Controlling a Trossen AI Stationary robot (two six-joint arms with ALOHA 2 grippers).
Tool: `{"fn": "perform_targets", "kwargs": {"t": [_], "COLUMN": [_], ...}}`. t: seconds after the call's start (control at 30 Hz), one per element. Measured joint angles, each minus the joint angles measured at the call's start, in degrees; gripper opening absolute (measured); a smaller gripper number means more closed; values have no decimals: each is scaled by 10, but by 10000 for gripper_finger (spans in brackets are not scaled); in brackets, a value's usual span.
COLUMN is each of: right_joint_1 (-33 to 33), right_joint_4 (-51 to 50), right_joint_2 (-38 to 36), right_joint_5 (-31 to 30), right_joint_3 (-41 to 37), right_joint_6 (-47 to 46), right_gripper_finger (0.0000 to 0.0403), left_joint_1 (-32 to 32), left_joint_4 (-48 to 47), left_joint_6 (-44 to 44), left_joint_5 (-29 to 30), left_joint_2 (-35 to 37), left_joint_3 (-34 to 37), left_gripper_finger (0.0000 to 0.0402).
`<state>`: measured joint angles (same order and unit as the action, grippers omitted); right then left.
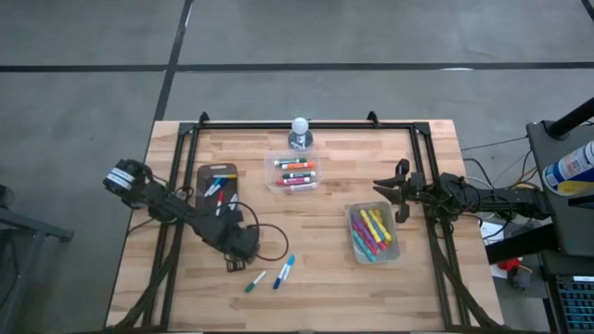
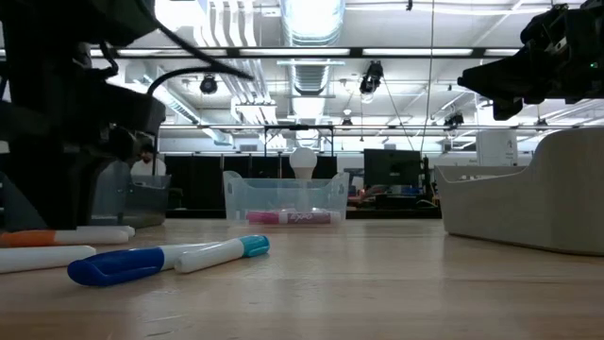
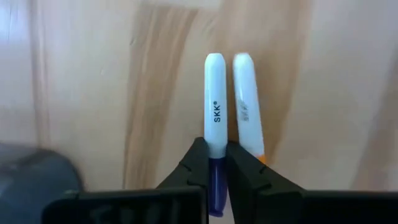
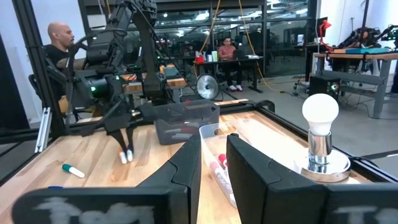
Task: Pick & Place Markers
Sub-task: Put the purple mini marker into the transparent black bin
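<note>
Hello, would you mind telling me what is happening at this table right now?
The robot is sorting markers. The left end effector has closed on a white-bodied marker with a purple cap on the wooden table, beside a second white marker with an orange cap. The right end effector hangs idle near the opaque grey plastic tub of pink and yellow markers. A blue-capped marker and a green-capped marker lie loose.

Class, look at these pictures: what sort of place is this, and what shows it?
Probably a robotics lab or workshop: exposed ceiling ducts, a bare concrete floor, and people at desks behind the wooden table.
</note>
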<state>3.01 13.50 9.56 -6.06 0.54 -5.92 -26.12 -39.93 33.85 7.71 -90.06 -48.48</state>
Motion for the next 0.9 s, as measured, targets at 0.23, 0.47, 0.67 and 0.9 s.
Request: {"fn": "perform_targets", "kwargs": {"t": [0.23, 0.47, 0.67, 0.9], "right_joint_1": [0, 0, 0, 0], "right_joint_4": [0, 0, 0, 0], "right_joint_2": [0, 0, 0, 0], "right_joint_5": [0, 0, 0, 0], "right_joint_3": [0, 0, 0, 0], "right_joint_6": [1, 0, 0, 1], "right_gripper_finger": [68, 68, 68, 68], "left_joint_1": [-4, -4, -4, -4], "left_joint_4": [-9, -101, -185, -344], "left_joint_6": [-18, -18, -19, 3], "left_joint_5": [-11, -7, 21, 187], "left_joint_2": [1, 2, 3, 24], "left_joint_3": [-31, -69, -118, -170], "left_gripper_finger": [27, 27, 28, 28]}}
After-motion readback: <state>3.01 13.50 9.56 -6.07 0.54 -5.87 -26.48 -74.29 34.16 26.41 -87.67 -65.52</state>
